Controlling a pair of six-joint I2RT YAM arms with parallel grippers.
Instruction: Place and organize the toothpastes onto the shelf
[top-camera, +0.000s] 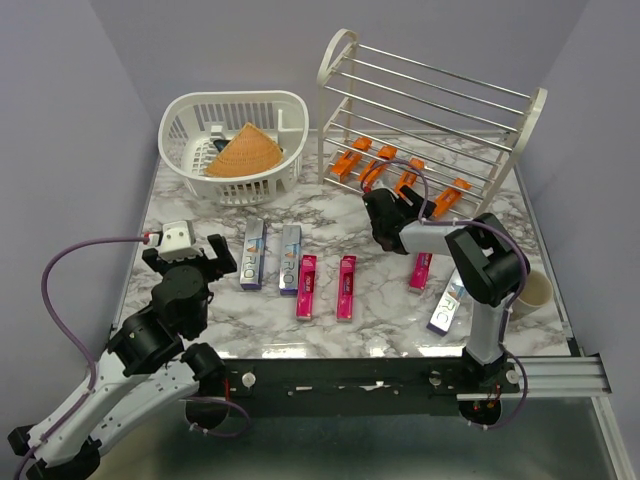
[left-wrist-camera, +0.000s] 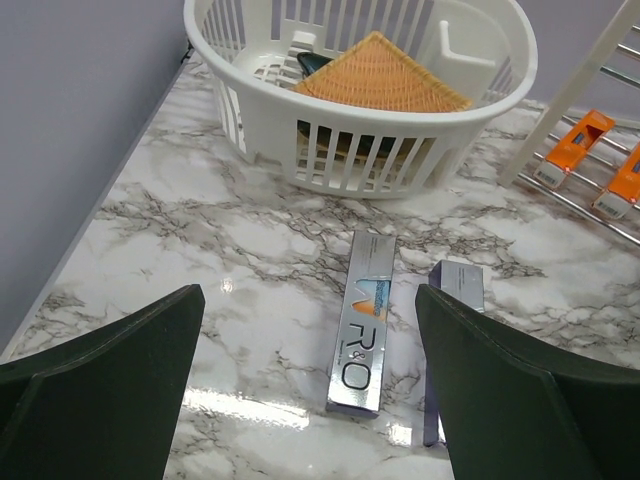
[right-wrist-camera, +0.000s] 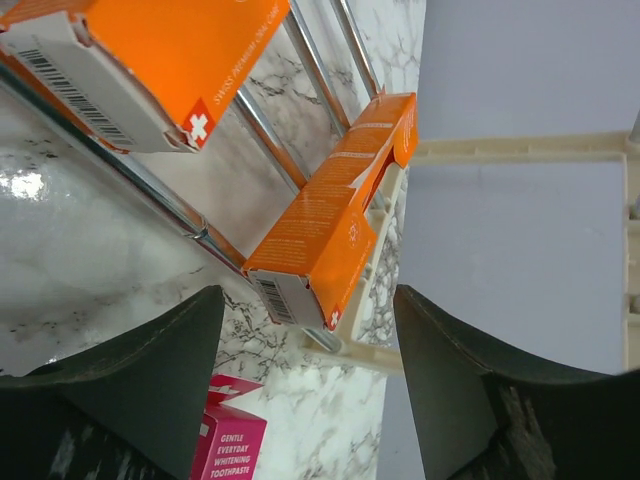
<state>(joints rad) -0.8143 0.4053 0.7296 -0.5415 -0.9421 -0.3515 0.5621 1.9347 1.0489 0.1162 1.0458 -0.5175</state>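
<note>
The cream shelf (top-camera: 432, 95) stands at the back right, with several orange cartons (top-camera: 375, 168) lying on its lowest rods. On the table lie two silver cartons (top-camera: 252, 254) side by side, a third silver one (top-camera: 445, 305), two pink cartons (top-camera: 306, 286) and another pink one (top-camera: 420, 270). My left gripper (top-camera: 190, 262) is open and empty above the table, just short of a silver carton (left-wrist-camera: 362, 325). My right gripper (top-camera: 400, 212) is open and empty at the shelf's lowest tier. In its wrist view an orange carton (right-wrist-camera: 320, 240) on the rods lies just ahead of its gripper (right-wrist-camera: 308, 295).
A white slotted basket (top-camera: 190, 120) with a tan woven cone (top-camera: 245, 152) stands at the back left; it also shows in the left wrist view (left-wrist-camera: 340, 150). A beige cup (top-camera: 535, 290) sits at the right edge. A pink carton (right-wrist-camera: 225, 440) lies below the right fingers.
</note>
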